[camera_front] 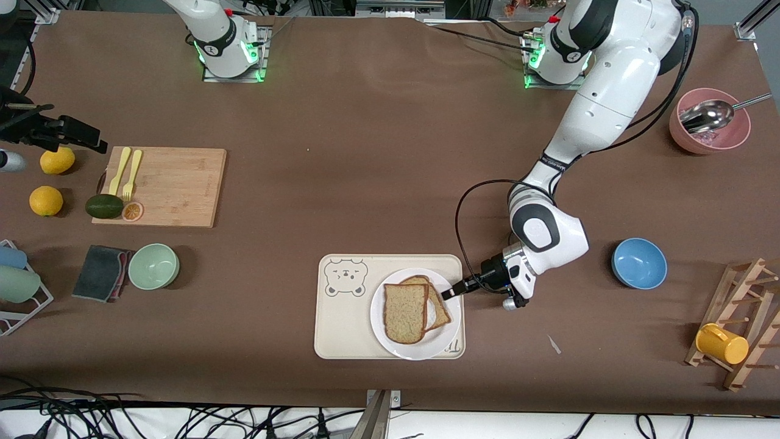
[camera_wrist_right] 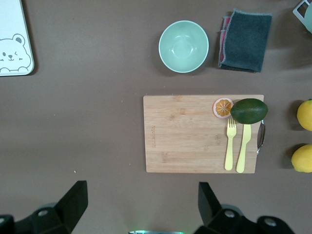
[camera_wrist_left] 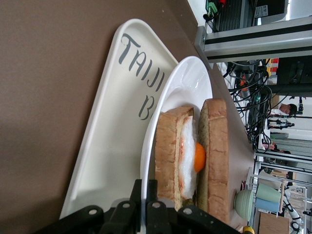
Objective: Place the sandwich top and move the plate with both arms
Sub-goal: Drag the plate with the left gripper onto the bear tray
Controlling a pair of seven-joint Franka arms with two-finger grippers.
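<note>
The left end effector (camera_front: 452, 294) is clenched on the rim of the plate (camera_front: 448, 344), which lies on the cream tray (camera_front: 341, 329) and carries the sandwich top (camera_front: 405, 312) already set on the egg slice (camera_wrist_left: 171, 156). The right end effector (camera_wrist_right: 141, 207) is held released, high over the desk (camera_front: 365, 152) near the cutting board (camera_wrist_right: 195, 134). The moving of the plate by both arms is judged to be left.

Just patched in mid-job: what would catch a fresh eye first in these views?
The left gripper, shut on the rim of the plate, which sits on the cream tray. On that plate the sandwich top leans over a slice bearing a fried egg. The right gripper hangs open above the cutting board at its arm's end of the table.
</note>
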